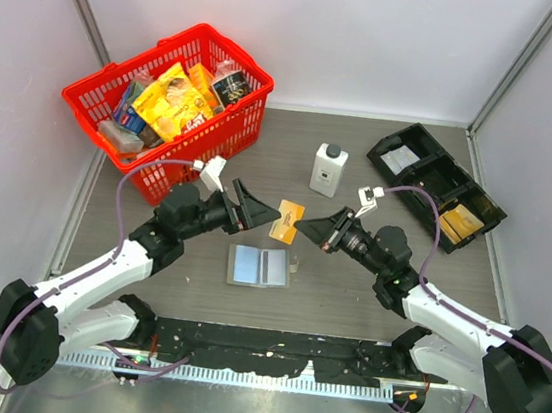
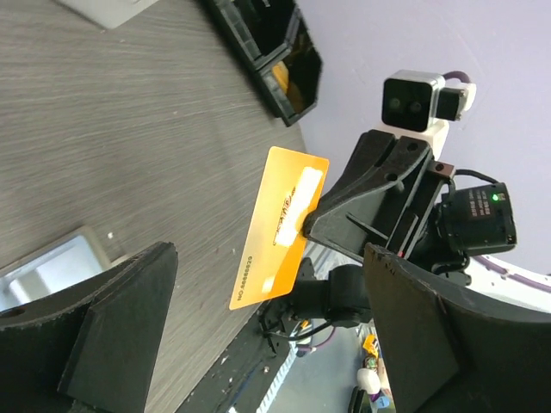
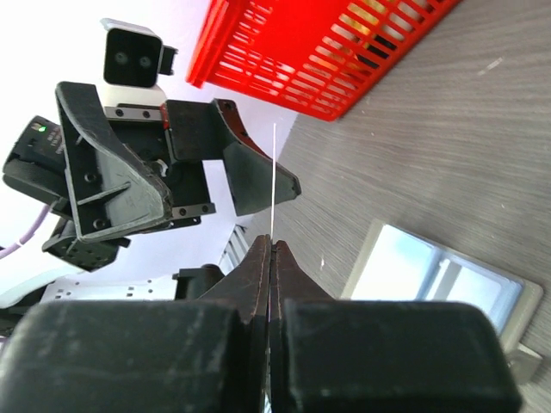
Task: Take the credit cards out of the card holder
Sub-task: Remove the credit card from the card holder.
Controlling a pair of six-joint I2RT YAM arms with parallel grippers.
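Observation:
My right gripper point(image 1: 299, 226) is shut on one edge of a thin orange card point(image 1: 286, 220) and holds it above the table between the two grippers. The card shows flat in the left wrist view point(image 2: 280, 228) and edge-on in the right wrist view point(image 3: 273, 176). My left gripper point(image 1: 260, 210) is open, its jaws wide apart and facing the card without touching it. The grey card holder point(image 1: 259, 265) lies open on the table below, with light blue cards showing inside. It also shows in the right wrist view point(image 3: 439, 275) and the left wrist view point(image 2: 52, 267).
A red basket point(image 1: 219, 134) full of packets stands at the back left. A white bottle point(image 1: 328, 170) stands behind the grippers. A long black tray point(image 1: 430, 168) with compartments lies at the back right. Grey walls close in both sides.

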